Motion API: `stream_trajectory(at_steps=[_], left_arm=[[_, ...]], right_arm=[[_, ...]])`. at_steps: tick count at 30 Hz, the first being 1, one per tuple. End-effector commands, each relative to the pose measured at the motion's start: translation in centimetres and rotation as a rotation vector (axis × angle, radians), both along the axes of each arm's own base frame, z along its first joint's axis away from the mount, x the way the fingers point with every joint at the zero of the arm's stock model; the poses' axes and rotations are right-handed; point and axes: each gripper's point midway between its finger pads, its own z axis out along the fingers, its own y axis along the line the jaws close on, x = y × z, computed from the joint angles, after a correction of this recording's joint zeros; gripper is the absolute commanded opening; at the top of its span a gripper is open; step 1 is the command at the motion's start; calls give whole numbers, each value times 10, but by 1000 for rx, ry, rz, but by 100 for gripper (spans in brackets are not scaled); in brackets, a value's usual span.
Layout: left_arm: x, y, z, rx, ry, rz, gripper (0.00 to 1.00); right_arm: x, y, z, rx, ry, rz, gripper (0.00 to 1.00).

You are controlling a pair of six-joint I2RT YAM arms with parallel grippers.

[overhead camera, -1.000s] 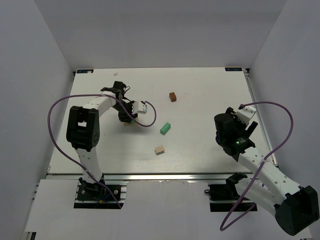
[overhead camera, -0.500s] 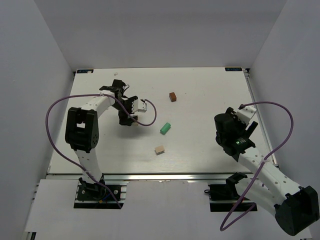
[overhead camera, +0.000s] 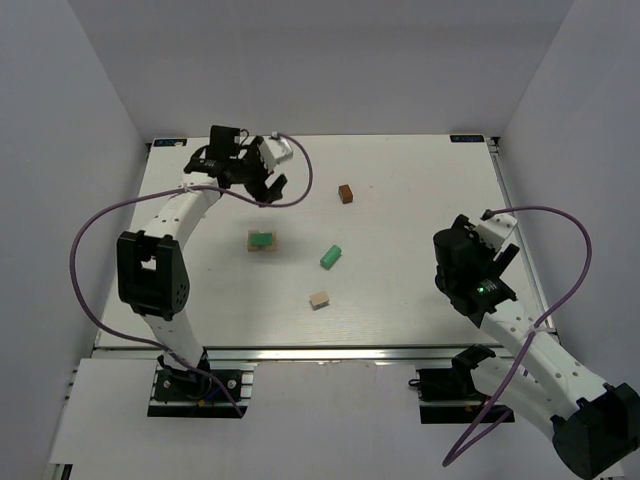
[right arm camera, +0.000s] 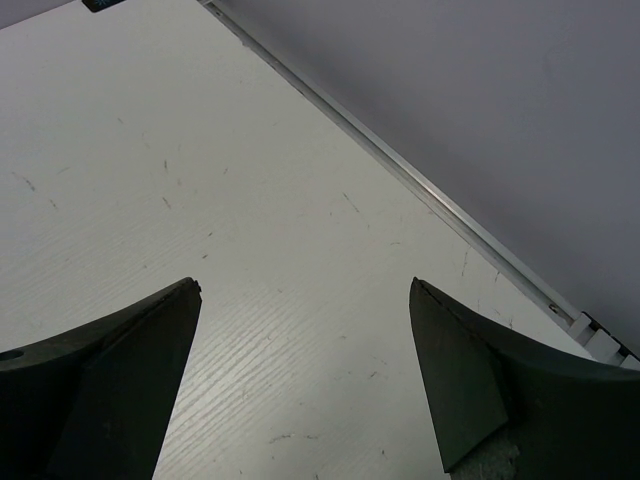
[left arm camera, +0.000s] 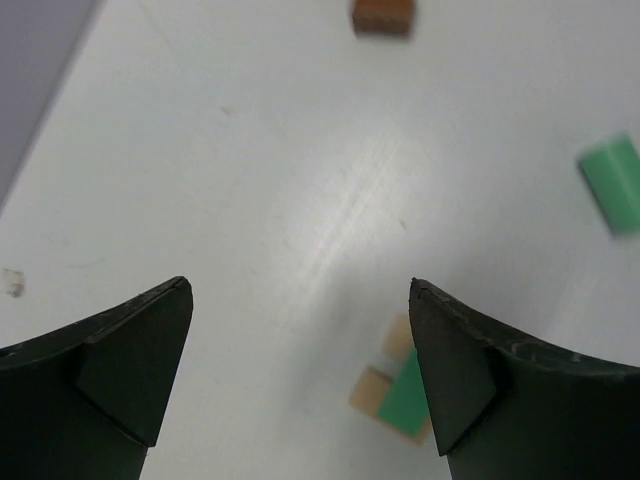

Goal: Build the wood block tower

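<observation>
Top external: left pincer [overhead camera: 265, 185], gaping empty, has withdrawn from the tower [overhead camera: 262, 241]; right pincer [overhead camera: 494, 254] gapes empty.

Green blk [overhead camera: 263, 239] atop tan blks [overhead camera: 262, 249], mid-left

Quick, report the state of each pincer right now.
Left pincer: open, holding nothing.
Right pincer: open, holding nothing.

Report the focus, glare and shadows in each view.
Top external: even light, sharp, only soft shadows beside the partly built tower. Left wrist: brown block and loose green block blurred, a pale sheen streaking the table. Right wrist: table grain crisp, fingers dark and underlit.
</observation>
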Motion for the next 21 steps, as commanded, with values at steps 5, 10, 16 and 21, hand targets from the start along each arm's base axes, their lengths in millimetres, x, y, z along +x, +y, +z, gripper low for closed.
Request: stream_trajectory(at_steps=[5,10,16,21], left_arm=[[90,-45,106,-586,68,421,98],[115,-91,73,-639,289,531,98],[123,-128,52,-475,98,820,98],[109,-173,24,-483,104,782,98]], right_arm=[[1,-1,6,9,-8,-19,89],[-4,2,2,51,-5,9,89],[1,14,-2,97,-26,92,89],[7,19,-9,84,9,116,89]])
